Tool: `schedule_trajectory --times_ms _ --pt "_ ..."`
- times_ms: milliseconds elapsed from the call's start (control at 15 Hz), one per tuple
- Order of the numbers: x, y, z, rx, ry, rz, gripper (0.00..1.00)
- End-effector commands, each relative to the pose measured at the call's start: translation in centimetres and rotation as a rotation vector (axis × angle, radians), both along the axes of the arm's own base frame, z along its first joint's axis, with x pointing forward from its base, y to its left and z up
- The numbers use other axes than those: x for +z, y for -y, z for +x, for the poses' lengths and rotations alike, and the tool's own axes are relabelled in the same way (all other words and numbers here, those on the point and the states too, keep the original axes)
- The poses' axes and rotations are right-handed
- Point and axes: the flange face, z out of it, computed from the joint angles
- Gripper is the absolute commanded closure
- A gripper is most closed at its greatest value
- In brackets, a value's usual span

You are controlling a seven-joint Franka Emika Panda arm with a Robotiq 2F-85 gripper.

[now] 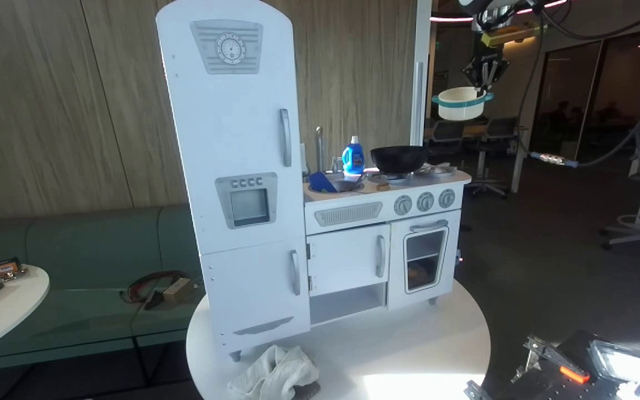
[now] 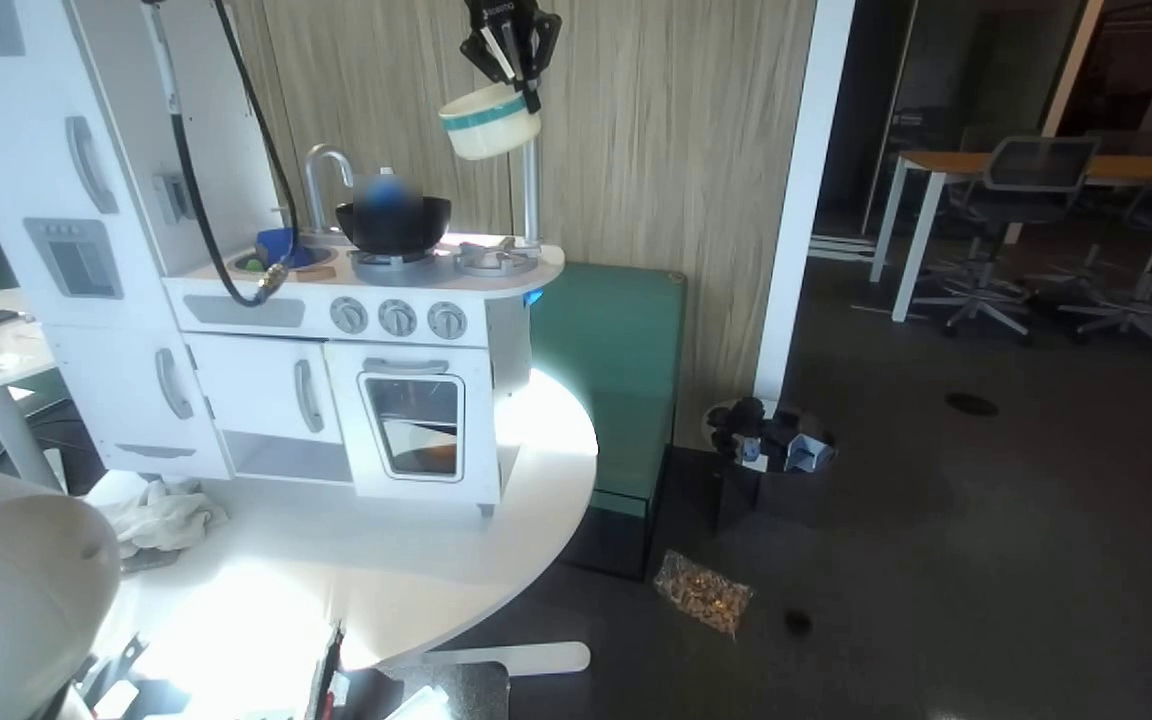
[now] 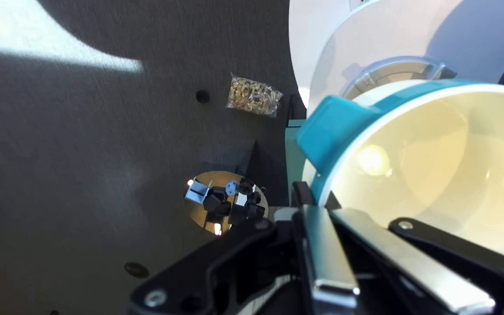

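Observation:
My gripper (image 1: 482, 90) is shut on the rim of a cream pot (image 1: 460, 110) with a teal band and teal handles. The pot hangs in the air above the right end of the toy kitchen's counter, slightly tilted in an exterior view (image 2: 489, 128). In the wrist view one fingertip of the gripper (image 3: 315, 199) is inside the pot (image 3: 414, 153) and one outside, beside a teal handle (image 3: 337, 127). Below are a grey burner (image 2: 496, 258) and a black pan (image 2: 394, 228) on the stove. A blue bottle (image 1: 353, 158) stands behind, near the sink.
The white toy kitchen (image 1: 348, 261) with its tall fridge (image 1: 242, 139) stands on a round white table (image 1: 409, 350). A blue object (image 1: 321, 182) sits in the sink. A white cloth (image 1: 275, 372) lies in front. A silver post (image 2: 531, 200) stands behind the counter. A cable (image 2: 198, 200) hangs in front.

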Motion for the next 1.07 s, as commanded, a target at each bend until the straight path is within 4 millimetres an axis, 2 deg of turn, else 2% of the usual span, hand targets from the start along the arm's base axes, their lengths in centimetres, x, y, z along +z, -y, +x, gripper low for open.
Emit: schedule_trajectory --times_ms 0,400,1000 --pt "-0.4 0.8 1.6 0.014 -0.028 0.046 0.96" --pt "-4.0 2.6 2.9 -0.008 -0.101 0.101 0.96" --pt "-9.4 2.7 5.8 0.022 -0.185 0.148 0.96"
